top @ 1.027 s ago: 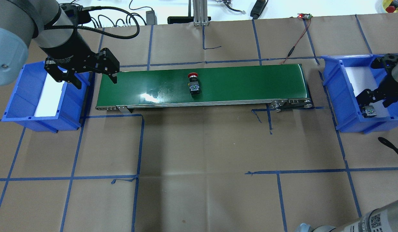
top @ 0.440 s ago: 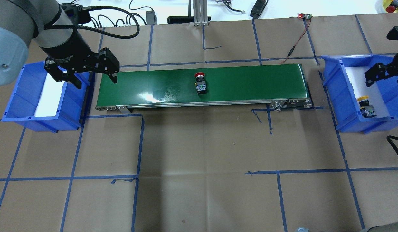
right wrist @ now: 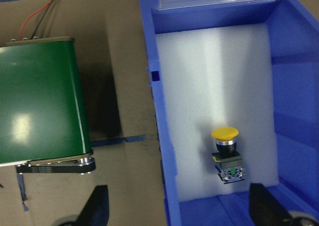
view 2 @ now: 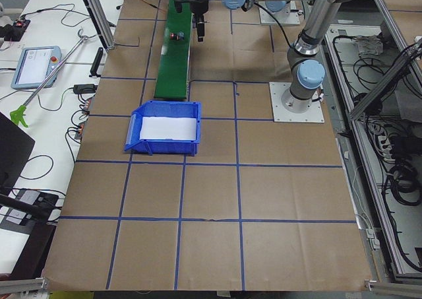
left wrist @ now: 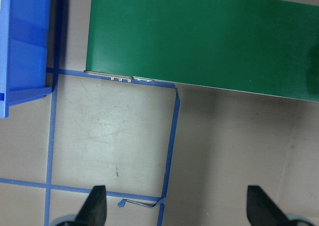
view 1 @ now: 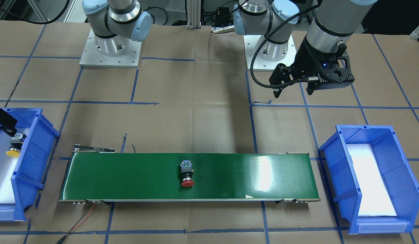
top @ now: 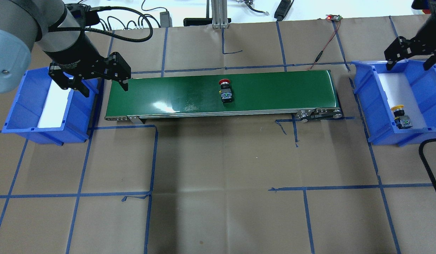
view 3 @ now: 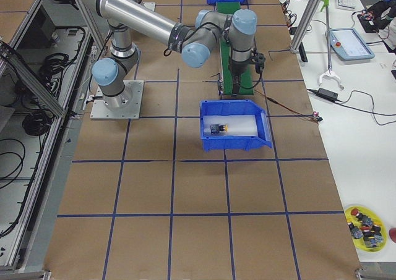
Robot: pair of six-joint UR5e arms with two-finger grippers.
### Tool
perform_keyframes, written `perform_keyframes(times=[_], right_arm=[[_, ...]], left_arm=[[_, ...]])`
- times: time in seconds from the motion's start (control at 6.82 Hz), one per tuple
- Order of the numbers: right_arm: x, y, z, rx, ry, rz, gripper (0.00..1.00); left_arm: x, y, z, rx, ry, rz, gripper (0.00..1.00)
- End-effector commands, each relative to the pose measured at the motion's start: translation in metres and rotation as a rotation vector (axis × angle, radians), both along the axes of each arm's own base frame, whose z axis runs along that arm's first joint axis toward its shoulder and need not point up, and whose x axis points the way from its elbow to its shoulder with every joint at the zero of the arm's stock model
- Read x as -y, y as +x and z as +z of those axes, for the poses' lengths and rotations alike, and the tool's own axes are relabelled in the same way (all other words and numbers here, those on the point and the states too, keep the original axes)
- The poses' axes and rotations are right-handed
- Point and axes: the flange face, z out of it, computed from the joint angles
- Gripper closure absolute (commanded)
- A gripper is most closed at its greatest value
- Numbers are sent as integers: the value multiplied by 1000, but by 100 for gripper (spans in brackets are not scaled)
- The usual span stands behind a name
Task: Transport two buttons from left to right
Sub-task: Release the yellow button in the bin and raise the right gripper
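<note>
The red button [top: 225,91] lies on its side on the green conveyor belt [top: 274,88], near the belt's middle; it also shows in the front-facing view [view 1: 186,173]. The yellow button [top: 400,117] lies on white foam in the right blue bin [top: 371,102], and shows in the right wrist view [right wrist: 227,153]. My right gripper [top: 408,65] is open and empty, raised over the bin's far end, apart from the yellow button. My left gripper [top: 105,88] is open and empty, above the belt's left end beside the left blue bin [top: 24,102].
The left bin holds only white foam. A red-and-black wire [top: 322,53] runs from the belt's right end to the table's far edge. My right arm's black cable [top: 428,162] loops near the right bin. A yellow tray of spare buttons [view 3: 365,221] sits far off.
The red button has ridden rightward along the belt. My right gripper has let go of the yellow button in the right bin and risen toward the far side. My left arm has not moved.
</note>
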Motion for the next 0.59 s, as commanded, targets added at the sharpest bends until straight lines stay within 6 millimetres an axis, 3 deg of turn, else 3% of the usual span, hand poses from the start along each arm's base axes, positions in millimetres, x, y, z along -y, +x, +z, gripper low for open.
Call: perform_keyframes(times=[0.0, 0.44], right_arm=[[8, 74, 8, 0, -16, 68, 0], [5, 147, 12, 6, -34, 47, 0]], left_arm=[[1, 0, -1, 0, 1, 1, 0], [0, 0, 0, 0, 0, 0, 0]])
